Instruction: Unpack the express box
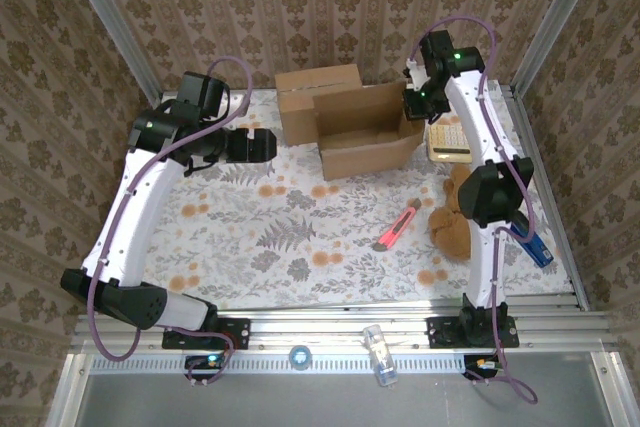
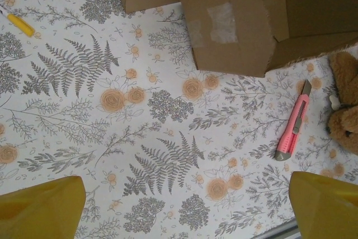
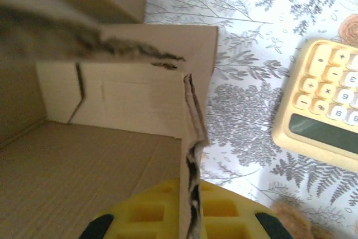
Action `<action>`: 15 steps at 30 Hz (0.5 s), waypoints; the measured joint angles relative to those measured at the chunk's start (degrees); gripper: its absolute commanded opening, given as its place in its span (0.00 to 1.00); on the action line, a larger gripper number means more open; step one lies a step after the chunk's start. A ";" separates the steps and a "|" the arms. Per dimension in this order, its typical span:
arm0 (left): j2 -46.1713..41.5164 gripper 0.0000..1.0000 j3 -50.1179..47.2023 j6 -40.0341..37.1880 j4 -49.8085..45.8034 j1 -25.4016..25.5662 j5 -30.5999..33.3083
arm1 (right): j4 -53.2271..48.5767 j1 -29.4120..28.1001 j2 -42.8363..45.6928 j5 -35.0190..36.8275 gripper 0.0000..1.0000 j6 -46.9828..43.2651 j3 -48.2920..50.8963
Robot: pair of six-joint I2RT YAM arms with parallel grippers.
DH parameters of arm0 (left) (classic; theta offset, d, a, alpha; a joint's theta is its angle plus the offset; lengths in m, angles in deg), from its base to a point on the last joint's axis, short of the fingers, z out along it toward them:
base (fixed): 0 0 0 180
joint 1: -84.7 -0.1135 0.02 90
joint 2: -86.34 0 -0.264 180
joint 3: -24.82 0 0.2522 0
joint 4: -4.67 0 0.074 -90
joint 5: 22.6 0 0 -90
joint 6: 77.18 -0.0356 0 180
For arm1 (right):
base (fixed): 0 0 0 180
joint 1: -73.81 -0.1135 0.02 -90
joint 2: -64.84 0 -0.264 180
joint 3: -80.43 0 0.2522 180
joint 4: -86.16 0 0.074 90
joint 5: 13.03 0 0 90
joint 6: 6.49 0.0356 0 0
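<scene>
Background: walls papered in a brown damask pattern are seen on three sides, and a desk [image 1: 250,247] spread with a fern-and-flower cloth is enclosed by them.
Express box [image 1: 352,132]: brown cardboard, stood on the far part of the desk with its top opened and its flaps turned out. Torn edges are shown along its rim in the right wrist view.
Left claw [image 1: 262,145]: held to the left of the express box, apart from it, above the cloth. Its yellow fingers [image 2: 45,208] are spread wide and nothing is held between them.
Right claw [image 1: 414,109]: set at the right-hand wall of the express box. Its yellow pads [image 3: 145,216] are clenched on that torn cardboard wall, which is seen passing between them.
Box cutter [image 1: 397,226]: pink, laid flat on the cloth nearer than the express box and toward its right, well apart from it.
Calculator [image 1: 449,140]: cream-coloured with pale keys, laid just to the right of the express box.
Plush bear [image 1: 455,219]: brown, laid nearer than the express box and further to its right than the box cutter.
Slender yellow item [image 2: 19,23]: seen on the cloth to the left of the express box in the left wrist view. Its kind cannot be told.
</scene>
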 measured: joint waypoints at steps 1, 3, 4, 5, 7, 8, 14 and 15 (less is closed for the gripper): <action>-0.04 0.93 -0.02 0.00 -0.13 0.00 -0.02 | -0.59 0.42 -0.61 0.31 0.00 -0.07 -0.31; -0.15 0.93 -0.09 0.00 -0.50 0.00 0.00 | -0.98 1.57 -1.09 0.35 0.00 -0.26 -0.61; -0.15 0.93 -0.09 0.00 -0.70 0.00 0.00 | -1.18 1.97 -1.07 0.37 0.00 -0.26 -0.61; -0.15 0.93 -0.09 0.00 -0.87 0.00 0.00 | -1.33 2.40 -1.03 0.15 0.00 -0.42 -0.48; -0.15 0.93 -0.09 0.00 -0.98 0.00 0.00 | -0.59 3.19 -0.39 -0.42 0.00 -0.42 0.85; -0.15 0.92 -0.09 0.00 -1.03 0.00 0.02 | -0.33 3.52 0.13 -0.50 0.00 -0.42 1.73; -0.15 0.93 -0.33 0.00 -1.27 0.00 0.07 | -0.28 5.40 1.22 -0.76 0.00 0.15 3.48; -0.15 0.93 -0.39 0.00 -1.36 0.00 0.13 | -0.24 5.86 1.22 -0.72 0.00 0.46 3.48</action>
